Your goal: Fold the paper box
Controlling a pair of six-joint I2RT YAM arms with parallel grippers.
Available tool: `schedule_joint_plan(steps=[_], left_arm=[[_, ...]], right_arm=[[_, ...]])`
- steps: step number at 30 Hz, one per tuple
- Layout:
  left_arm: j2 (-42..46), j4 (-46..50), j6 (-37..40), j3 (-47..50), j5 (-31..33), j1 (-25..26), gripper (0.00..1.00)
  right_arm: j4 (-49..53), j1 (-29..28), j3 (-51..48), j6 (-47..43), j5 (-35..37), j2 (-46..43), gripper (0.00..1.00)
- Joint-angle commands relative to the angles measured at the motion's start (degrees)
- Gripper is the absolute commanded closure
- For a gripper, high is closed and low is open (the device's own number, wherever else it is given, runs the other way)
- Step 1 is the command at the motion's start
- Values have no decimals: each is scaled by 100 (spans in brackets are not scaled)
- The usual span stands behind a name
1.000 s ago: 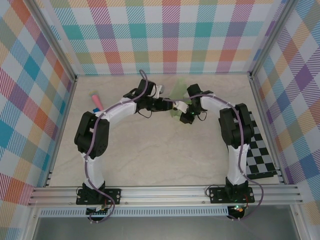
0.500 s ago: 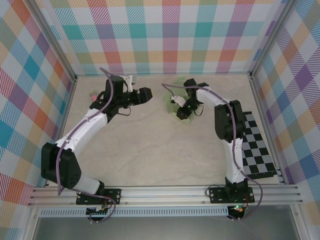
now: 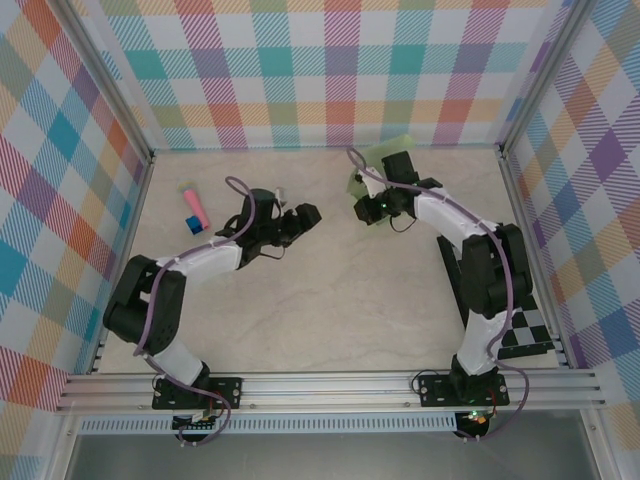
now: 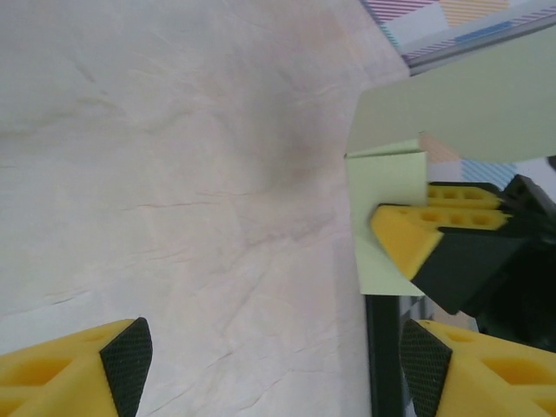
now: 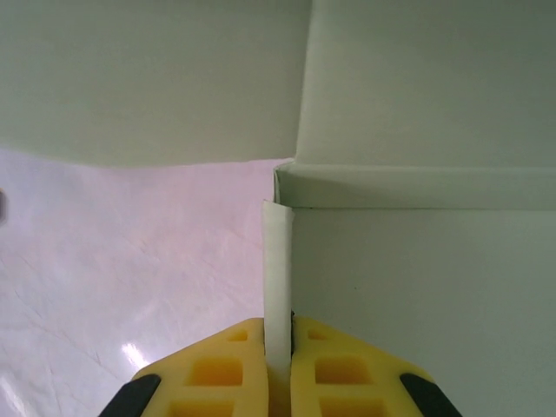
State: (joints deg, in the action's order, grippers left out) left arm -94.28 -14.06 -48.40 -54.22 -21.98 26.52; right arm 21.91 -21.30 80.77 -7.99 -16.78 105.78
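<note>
The paper box [image 3: 360,184] is pale green card, partly folded, held up near the back wall right of centre. My right gripper [image 3: 370,198] is shut on it. In the right wrist view its yellow fingers [image 5: 217,373] pinch a thin upright flap [image 5: 278,261], with the paper box's panels [image 5: 417,287] spreading above and to the right. My left gripper [image 3: 305,215] is open a short way left of the box, touching nothing. The left wrist view has the left gripper [image 4: 274,373] spread wide over bare table, the paper box [image 4: 391,200] ahead on the right, and a right fingertip [image 4: 408,239] on it.
A small pink-and-blue stick [image 3: 193,207] lies at the far left of the table. The black-and-white checkered board [image 3: 525,335] lies by the right wall, partly under the right arm. Metal rails and plaid walls enclose the beige table [image 3: 320,300].
The left arm has moved slightly to the left, staying near the centre, its gripper now pointing at the box. The right gripper has carried the box slightly back and lifted it.
</note>
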Motion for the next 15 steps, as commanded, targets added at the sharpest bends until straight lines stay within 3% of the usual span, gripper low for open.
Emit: schedule_joint_plan(steps=[1, 6, 10, 15], left_arm=[[-158, -918, -434, -246, -71, 240, 20], [-536, -1371, -801, -521, 22, 283, 17], [-715, -1991, -1123, -640, -14, 283, 17], [-867, -1991, -1136, -697, -3, 292, 19]], right_arm=[[-1124, -84, -201, 317, -295, -180, 100], [-1797, -252, -557, 294, -828, -561, 100], [-2140, -439, -945, -193, -816, -790, 100], [-2095, -459, -1011, -221, -923, -852, 100]])
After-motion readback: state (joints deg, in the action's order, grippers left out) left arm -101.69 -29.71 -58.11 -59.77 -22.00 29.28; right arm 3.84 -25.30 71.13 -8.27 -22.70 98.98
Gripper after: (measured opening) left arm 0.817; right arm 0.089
